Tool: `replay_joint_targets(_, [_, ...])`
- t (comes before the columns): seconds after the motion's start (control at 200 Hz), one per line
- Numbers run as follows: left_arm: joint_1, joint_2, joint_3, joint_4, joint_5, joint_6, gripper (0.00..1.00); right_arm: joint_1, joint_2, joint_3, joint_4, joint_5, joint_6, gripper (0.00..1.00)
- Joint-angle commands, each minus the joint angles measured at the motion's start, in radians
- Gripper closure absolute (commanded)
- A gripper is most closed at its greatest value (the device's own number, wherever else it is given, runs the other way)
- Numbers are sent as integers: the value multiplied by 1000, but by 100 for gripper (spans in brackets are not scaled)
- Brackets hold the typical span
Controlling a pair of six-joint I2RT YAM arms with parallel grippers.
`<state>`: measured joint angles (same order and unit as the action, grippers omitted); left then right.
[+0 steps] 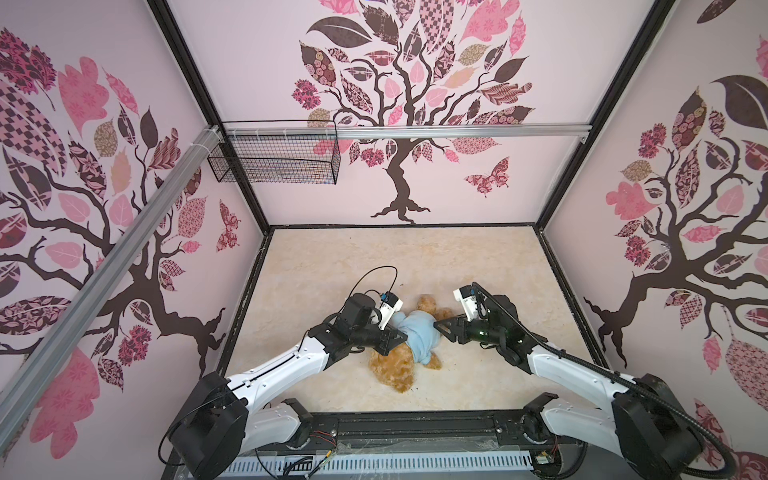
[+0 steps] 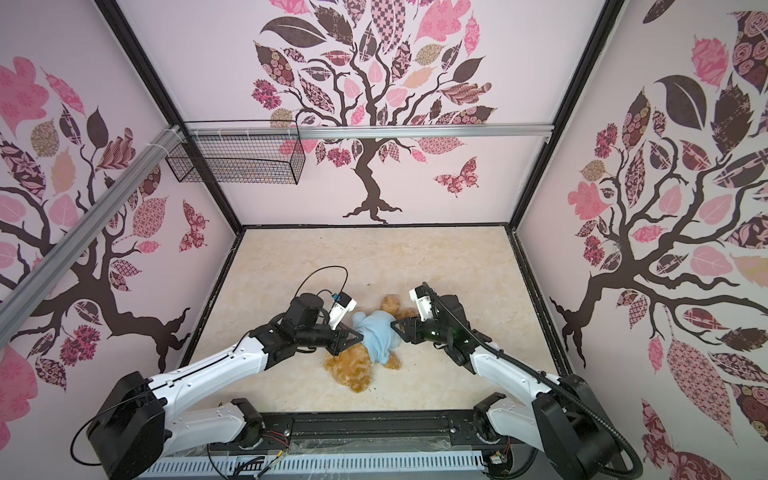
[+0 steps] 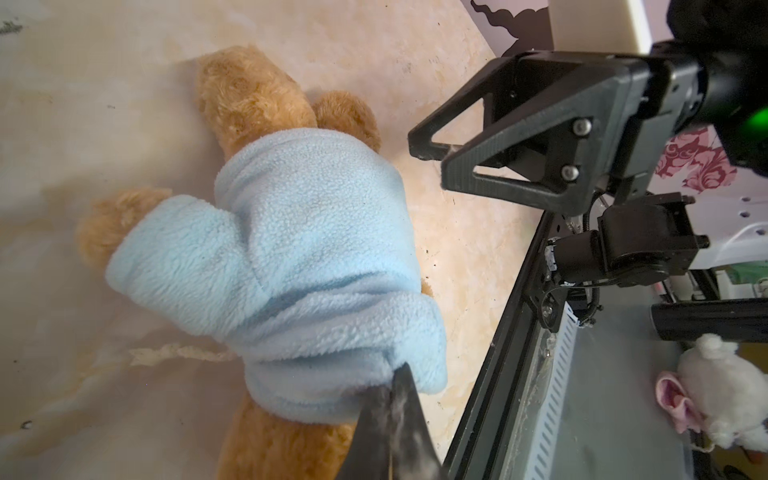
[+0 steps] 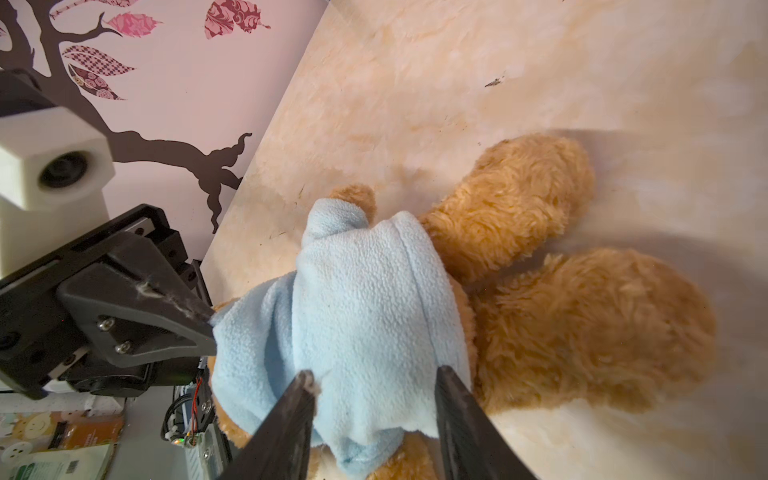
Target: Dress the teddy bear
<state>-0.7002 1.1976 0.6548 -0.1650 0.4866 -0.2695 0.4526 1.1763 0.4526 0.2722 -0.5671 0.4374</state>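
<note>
The golden-brown teddy bear (image 1: 392, 368) (image 2: 353, 370) lies in the middle of the table, its head toward the front edge and its legs (image 4: 582, 324) pointing to the back. A light blue fleece shirt (image 1: 417, 332) (image 3: 291, 232) (image 4: 365, 299) covers its torso. My left gripper (image 1: 403, 336) (image 3: 401, 370) is shut on the shirt's edge at the bear's left side, and it also shows in the right wrist view (image 4: 210, 328). My right gripper (image 1: 436, 323) (image 4: 376, 374) stands open at the shirt's other side, with nothing pinched between its fingers.
A black wire basket (image 1: 274, 158) hangs from the rail on the back wall. A black frame (image 1: 415, 419) borders the table's front edge, and patterned walls close in both sides. Beyond the front edge lies a white plush toy (image 3: 715, 395).
</note>
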Motion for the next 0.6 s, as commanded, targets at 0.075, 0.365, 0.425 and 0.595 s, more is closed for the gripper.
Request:
replay_joint_targets(0.075, [0,4,3,-45,-10,104,100,-42,138,75,-7,-105,-36,50])
replay_joint_targets(0.365, [0,-16,5,-75,-33,109,100,-43,281,120,31,-165,-27,76])
replay_joint_targets(0.425, [-1,-32,3,-90,-45,109,100,-45,283,115,26,-147,-27,85])
replay_joint_targets(0.595, [0,-105,-8,-186,-124,101,100,-85,252,73,17,-42,2,99])
